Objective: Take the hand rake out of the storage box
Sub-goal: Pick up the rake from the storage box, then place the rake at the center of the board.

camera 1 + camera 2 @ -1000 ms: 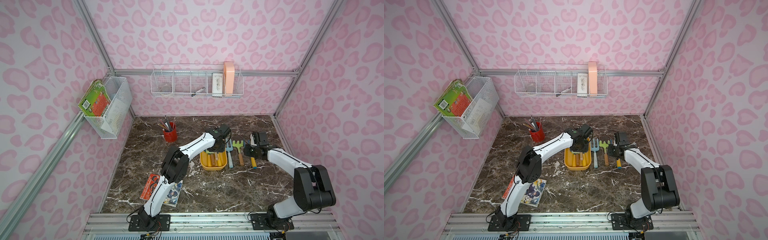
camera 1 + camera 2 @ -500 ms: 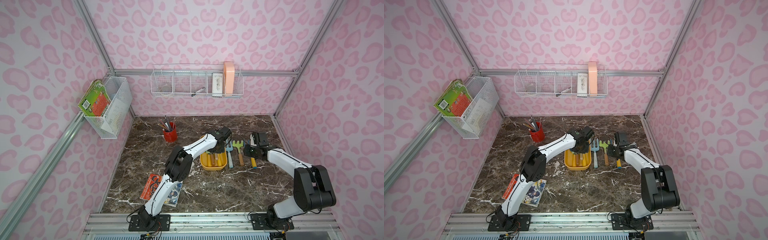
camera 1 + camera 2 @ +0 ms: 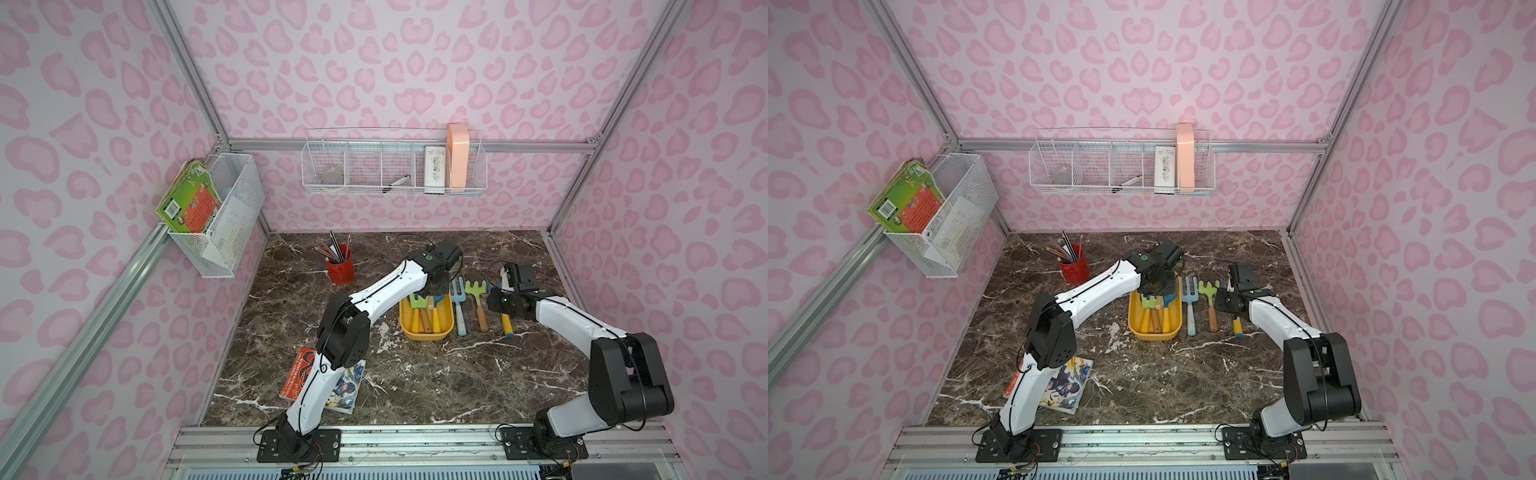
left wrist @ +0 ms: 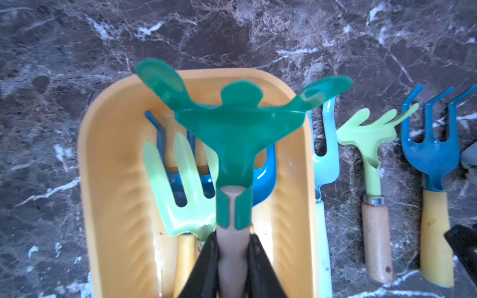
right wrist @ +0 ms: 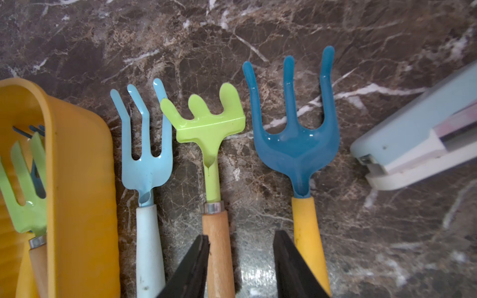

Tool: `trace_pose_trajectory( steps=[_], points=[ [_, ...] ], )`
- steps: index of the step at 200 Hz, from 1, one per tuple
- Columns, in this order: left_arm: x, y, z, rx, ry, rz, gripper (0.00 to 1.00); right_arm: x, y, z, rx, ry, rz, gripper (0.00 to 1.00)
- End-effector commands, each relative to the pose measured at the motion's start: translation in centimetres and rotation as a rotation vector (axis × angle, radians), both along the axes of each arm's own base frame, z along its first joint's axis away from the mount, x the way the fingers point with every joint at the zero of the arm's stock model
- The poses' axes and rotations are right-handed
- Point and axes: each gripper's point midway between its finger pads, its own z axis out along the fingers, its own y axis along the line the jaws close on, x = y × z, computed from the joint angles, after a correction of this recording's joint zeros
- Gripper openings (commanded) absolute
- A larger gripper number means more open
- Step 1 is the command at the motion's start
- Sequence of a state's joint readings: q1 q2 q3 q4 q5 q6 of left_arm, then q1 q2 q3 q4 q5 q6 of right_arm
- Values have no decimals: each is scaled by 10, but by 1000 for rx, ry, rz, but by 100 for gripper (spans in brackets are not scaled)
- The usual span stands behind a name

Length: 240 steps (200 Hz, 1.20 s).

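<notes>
Jaws of the left gripper are seen in both top views reaching into the far end of the storage box, a yellow tub set on the marble table. Three tools are laid side by side just outside the box, on its side toward the right arm: a light blue fork nearest it, then a light green rake, then a dark blue fork.

In the left wrist view, the hand rake, dark green with a brownish handle, is pinched by that handle between the closed jaws. Its head is held over the far end of the box, above a light green fork and a blue tool lying inside. Whether it is lifted clear of them cannot be told.

In the right wrist view, the right gripper is held above the table outside the box. Its jaws are parted and nothing is gripped. The light green rake's wooden handle and the dark blue fork's yellow handle are seen below, one near each jaw.
</notes>
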<state>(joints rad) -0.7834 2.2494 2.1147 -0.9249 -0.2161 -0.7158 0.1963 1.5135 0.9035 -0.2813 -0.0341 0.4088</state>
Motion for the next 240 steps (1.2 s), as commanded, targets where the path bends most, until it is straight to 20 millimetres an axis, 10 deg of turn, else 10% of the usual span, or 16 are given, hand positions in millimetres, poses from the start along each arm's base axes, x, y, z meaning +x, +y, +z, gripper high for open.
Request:
trace_pose_trajectory(
  steps=[1,82,147,240],
  points=[
    [-1,26,17,64,-33,55,21,2,-1,4,-17,-7,7,43],
    [-18,131,-3,102,23,111,21,10,19,1,-17,-2,48,43],
    [-18,123,-69,55,113,107,22,13,31,0,-21,1,62,43],
    [-18,126,-102,76,155,156,22,7,26,-1,-34,1,56,43]
  ],
)
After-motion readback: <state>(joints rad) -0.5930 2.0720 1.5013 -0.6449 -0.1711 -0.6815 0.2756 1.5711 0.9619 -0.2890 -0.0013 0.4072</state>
